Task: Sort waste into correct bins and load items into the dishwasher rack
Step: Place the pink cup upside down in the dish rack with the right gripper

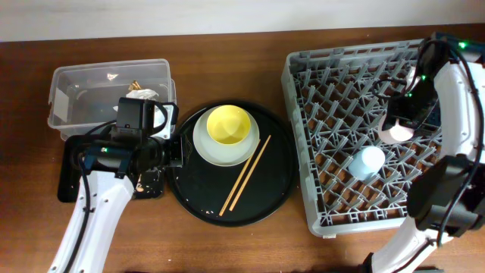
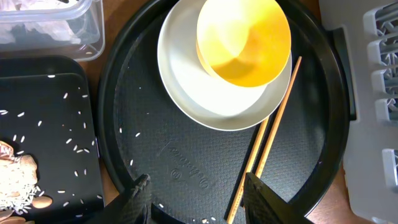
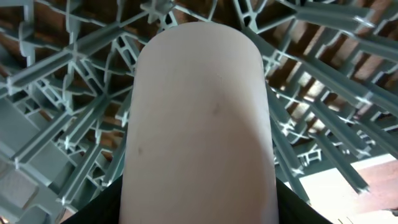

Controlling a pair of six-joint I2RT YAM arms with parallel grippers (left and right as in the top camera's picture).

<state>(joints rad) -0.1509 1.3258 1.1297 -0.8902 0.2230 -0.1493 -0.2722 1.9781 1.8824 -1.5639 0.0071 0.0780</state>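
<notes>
pink cup (image 3: 199, 124) sits clamped between the right jaws, over the dishwasher rack (image 3: 62, 93).

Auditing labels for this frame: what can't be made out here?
- Right gripper: whether it grips the pink cup; cup fills right wrist view, hiding fingertips.
- Black tray: overhead, left arm covers most; left wrist frame cuts off its scraps.
- Clear tub: contents too small overhead.

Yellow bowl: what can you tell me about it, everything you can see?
The yellow bowl is small, round and bright yellow, smooth and slightly shiny, maybe plastic. It stands upright, open side up, with nothing inside. It sits off-centre on the pale plate, which rests on the round black tray. Only the plate touches it; the two chopsticks lie nearby on the tray.
</notes>
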